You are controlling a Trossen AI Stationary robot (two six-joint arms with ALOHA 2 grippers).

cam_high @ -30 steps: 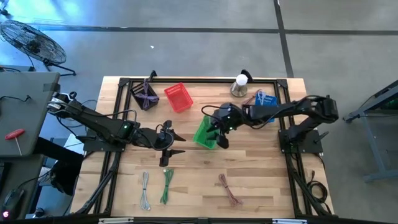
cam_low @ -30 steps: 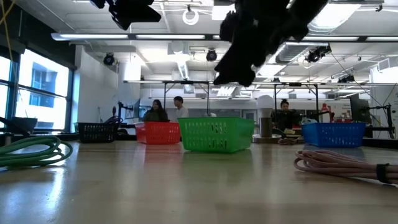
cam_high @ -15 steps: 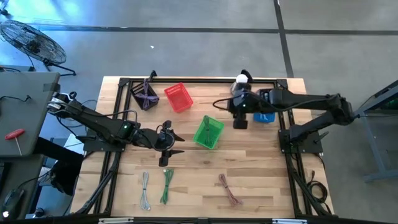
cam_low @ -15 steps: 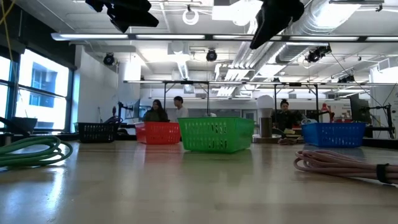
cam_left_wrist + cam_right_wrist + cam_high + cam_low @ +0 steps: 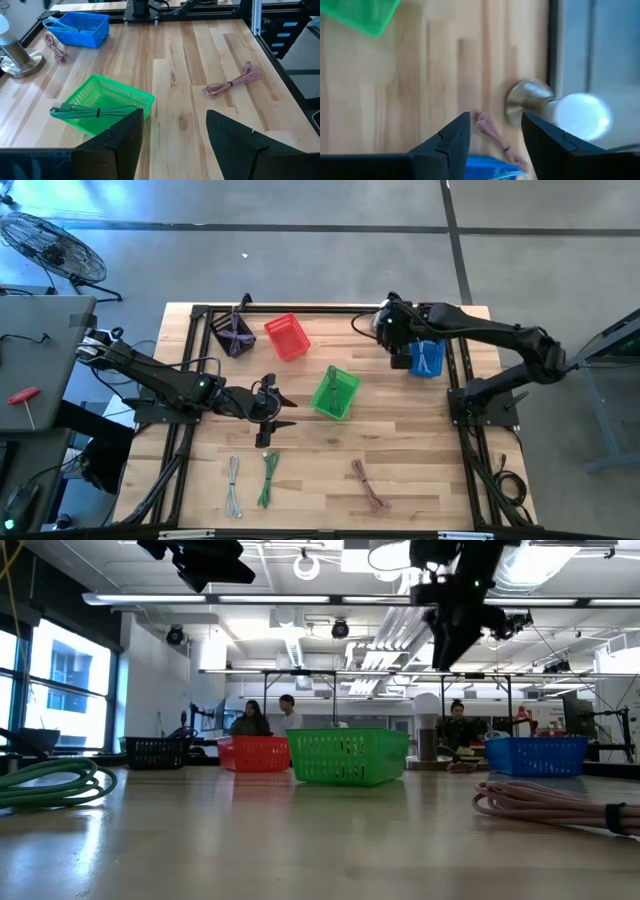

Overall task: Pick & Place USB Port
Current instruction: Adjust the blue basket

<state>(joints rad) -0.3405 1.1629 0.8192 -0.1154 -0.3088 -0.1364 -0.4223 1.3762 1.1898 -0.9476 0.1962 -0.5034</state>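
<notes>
My right gripper (image 5: pixel 397 352) hovers open high over the table's far right, between a lamp (image 5: pixel 555 107) and the blue basket (image 5: pixel 427 358); a loose pink cable (image 5: pixel 492 131) lies on the table below its fingers. My left gripper (image 5: pixel 288 412) waits open above the table's middle, left of the green basket (image 5: pixel 335 392), which holds a bundled green cable (image 5: pixel 90 111). The blue basket holds a blue cable. Three more bundled cables lie near the near edge: white (image 5: pixel 234 484), green (image 5: pixel 268 478) and pink (image 5: pixel 369 484).
A red basket (image 5: pixel 287 336) and a black basket (image 5: pixel 232 332) with a purple cable stand at the far left. A black frame runs along the table's edges. Bare wood lies between the green basket and the near cables. People sit in the room behind the table.
My right gripper has swung from right above the green basket toward the table's far right corner and now hangs between the lamp and the blue basket. The green basket has kept its place.
</notes>
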